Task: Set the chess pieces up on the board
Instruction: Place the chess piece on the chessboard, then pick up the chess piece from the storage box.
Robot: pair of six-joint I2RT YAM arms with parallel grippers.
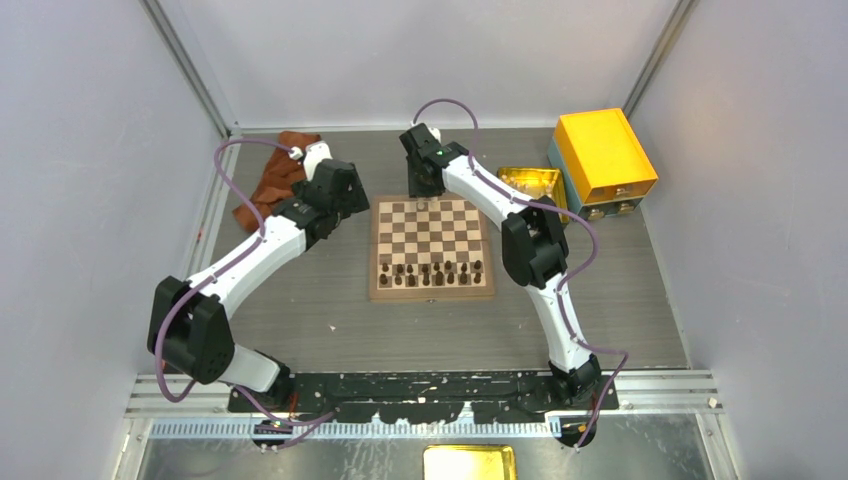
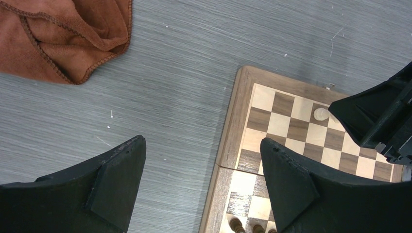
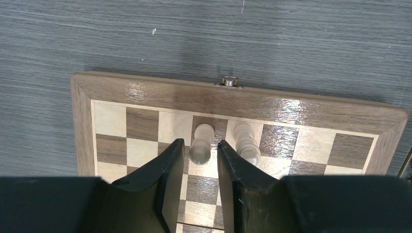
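Right gripper [image 3: 199,144] jaws parted, straddling pale chess piece [image 3: 201,141] on far row of board [image 3: 145,94]; slight gaps each side, no clamp seen. Second pale piece [image 3: 245,141] upright just beside. Left gripper [image 2: 203,141] wide open, empty, over table [image 2: 194,48] near board corner. Dark pieces [image 1: 430,270] line near rows. Judged early: most pale pieces left to place.
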